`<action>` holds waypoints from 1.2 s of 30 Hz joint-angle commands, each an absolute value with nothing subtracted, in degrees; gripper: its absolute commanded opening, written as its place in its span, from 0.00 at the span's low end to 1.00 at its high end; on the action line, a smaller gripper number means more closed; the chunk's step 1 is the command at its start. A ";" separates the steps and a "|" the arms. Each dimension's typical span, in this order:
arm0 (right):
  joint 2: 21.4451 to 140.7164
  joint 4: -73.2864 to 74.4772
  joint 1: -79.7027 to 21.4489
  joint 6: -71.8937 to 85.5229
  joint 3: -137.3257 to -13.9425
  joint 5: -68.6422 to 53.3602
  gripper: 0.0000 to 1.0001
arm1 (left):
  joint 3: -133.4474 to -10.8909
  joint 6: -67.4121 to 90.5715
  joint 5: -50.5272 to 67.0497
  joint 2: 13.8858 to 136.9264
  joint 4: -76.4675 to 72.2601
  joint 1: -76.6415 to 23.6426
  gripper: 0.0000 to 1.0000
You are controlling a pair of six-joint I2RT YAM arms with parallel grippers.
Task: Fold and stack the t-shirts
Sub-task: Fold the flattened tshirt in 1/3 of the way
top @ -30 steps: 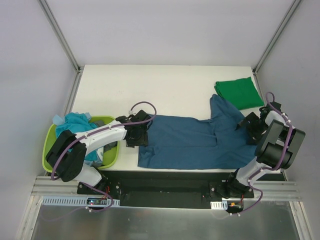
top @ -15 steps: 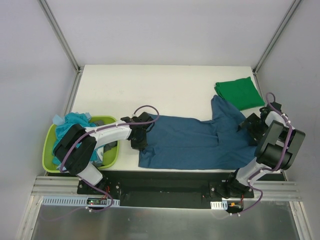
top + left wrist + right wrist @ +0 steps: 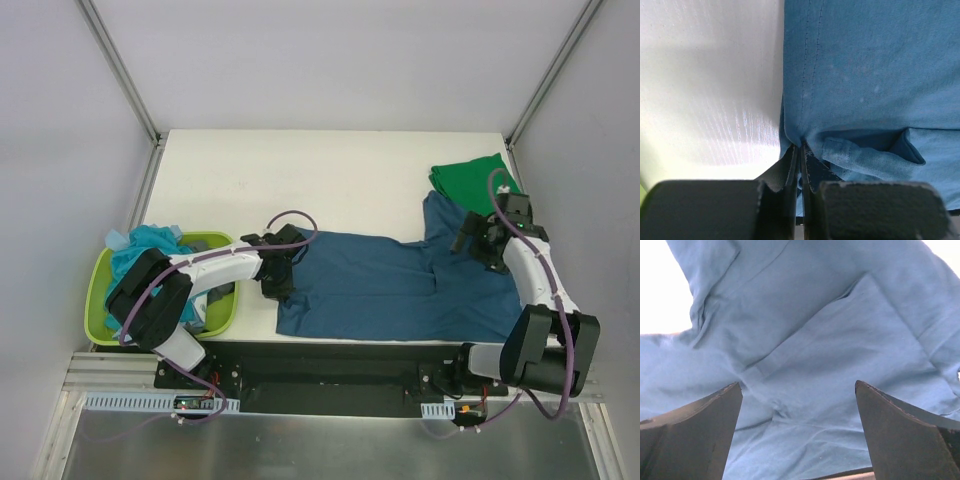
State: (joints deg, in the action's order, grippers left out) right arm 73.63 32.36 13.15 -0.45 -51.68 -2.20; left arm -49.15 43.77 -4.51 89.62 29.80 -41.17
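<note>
A dark teal-blue t-shirt [image 3: 380,285] lies spread flat across the near middle of the white table [image 3: 300,180]. My left gripper [image 3: 276,276] sits at its left edge. In the left wrist view it is shut [image 3: 801,146] on a pinched fold of the blue t-shirt's hem [image 3: 865,75]. My right gripper [image 3: 476,240] hovers over the shirt's upper right part, near a sleeve. Its wide-open fingers [image 3: 797,385] frame the blue cloth [image 3: 805,330] with nothing between them. A bright green t-shirt [image 3: 478,183] lies folded at the back right.
A lime-green basket [image 3: 96,285] stands at the left edge of the table, with a light turquoise t-shirt [image 3: 150,243] heaped in it. Grey walls and metal frame posts enclose the table. A black rail runs along the near edge.
My left gripper has shut on the blue shirt's left edge. The right arm has swung from the table's right edge up and leftward over the shirt, still open.
</note>
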 commanded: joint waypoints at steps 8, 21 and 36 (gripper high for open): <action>78.56 37.71 -5.88 3.69 -48.25 7.65 0.84 | -45.35 39.90 -8.53 89.30 28.57 -40.69 0.00; 90.18 39.99 -7.91 14.06 -54.67 21.87 0.50 | -44.21 39.20 -9.49 88.77 27.86 -40.61 0.00; 95.88 43.85 -7.12 15.12 -62.57 28.74 0.00 | -41.57 40.34 -12.13 87.37 27.95 -40.52 0.00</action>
State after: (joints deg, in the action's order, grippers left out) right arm 93.97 41.58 -7.57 14.48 -59.53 25.71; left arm -45.04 40.97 -5.37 85.89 25.36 -41.17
